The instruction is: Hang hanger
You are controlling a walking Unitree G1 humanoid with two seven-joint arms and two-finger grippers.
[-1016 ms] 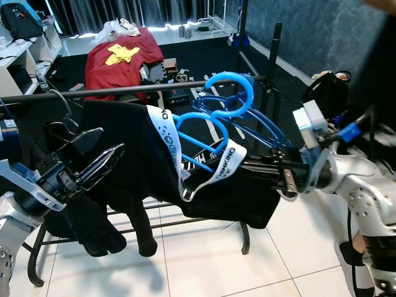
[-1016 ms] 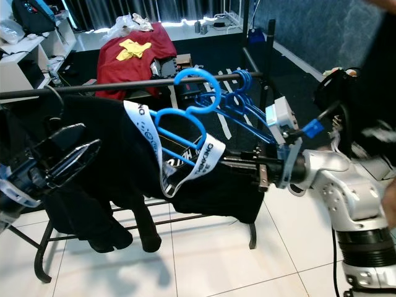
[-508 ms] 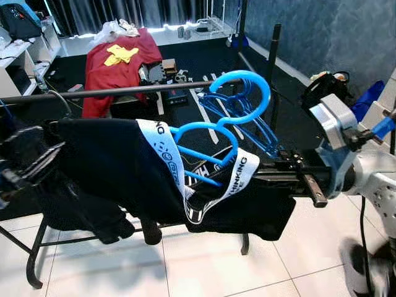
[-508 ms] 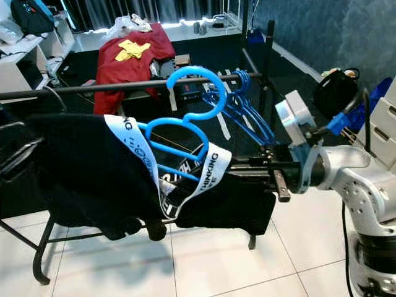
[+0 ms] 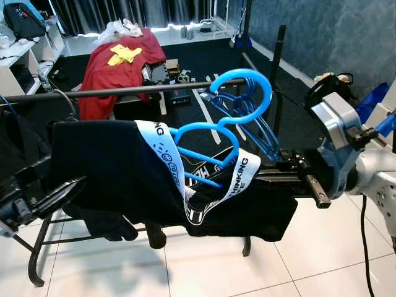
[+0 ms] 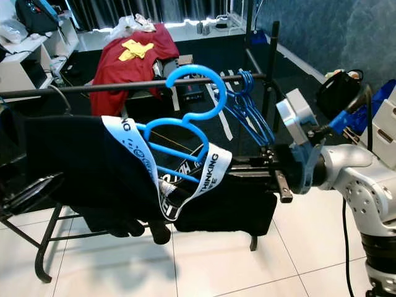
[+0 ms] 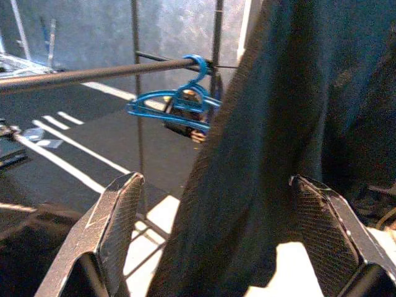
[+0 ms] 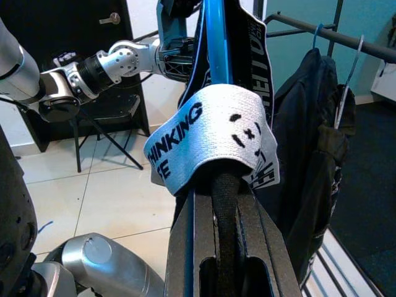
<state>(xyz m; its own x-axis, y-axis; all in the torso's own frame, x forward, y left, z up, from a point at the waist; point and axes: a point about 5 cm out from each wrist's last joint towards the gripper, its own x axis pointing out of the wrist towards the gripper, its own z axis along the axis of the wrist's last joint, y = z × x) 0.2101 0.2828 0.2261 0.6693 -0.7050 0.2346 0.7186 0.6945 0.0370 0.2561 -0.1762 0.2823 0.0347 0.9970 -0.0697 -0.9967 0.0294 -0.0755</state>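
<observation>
Gripping blue hanger [image 5: 207,133], right gripper [image 5: 291,176] below rail [image 5: 124,91].

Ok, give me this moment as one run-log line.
right hand: shut on blue hanger with black garment | hook: beside rail, not yet over it | left hand: open, low by garment's far end

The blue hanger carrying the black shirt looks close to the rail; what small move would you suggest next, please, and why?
Probably raise the right tool slightly and ease forward: the blue hanger hook sits level with the rail but not yet over it.
</observation>
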